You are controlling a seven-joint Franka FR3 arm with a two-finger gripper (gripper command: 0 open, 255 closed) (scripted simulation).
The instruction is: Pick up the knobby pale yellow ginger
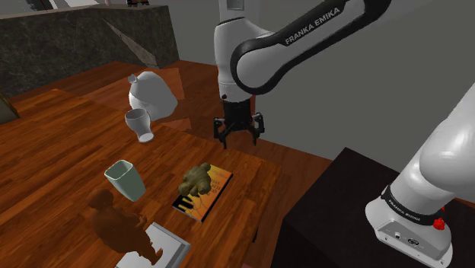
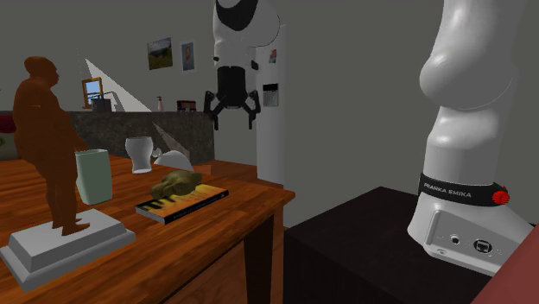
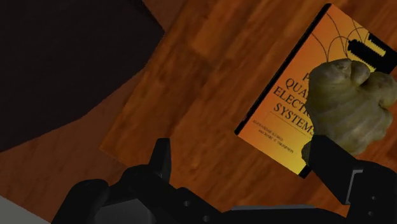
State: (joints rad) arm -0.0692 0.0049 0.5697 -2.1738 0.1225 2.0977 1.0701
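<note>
Your ginger (image 1: 196,179) lies on an orange book (image 1: 209,194) near the table (image 1: 61,129) edge. To its right and higher in the shoulder view, the gripper (image 1: 239,135) hangs with its fingers spread, holding nothing. Judge the ginger light, firm and rough-skinned, so slip is unlikely. Its lobes are uneven, though, so close across the thick middle body rather than on a knob, where it may pivot, and stop short of the book's cover.

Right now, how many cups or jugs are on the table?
3. Green cup beside the book; small white cup beyond it; large white jug farthest back. None looks hidden.
</note>
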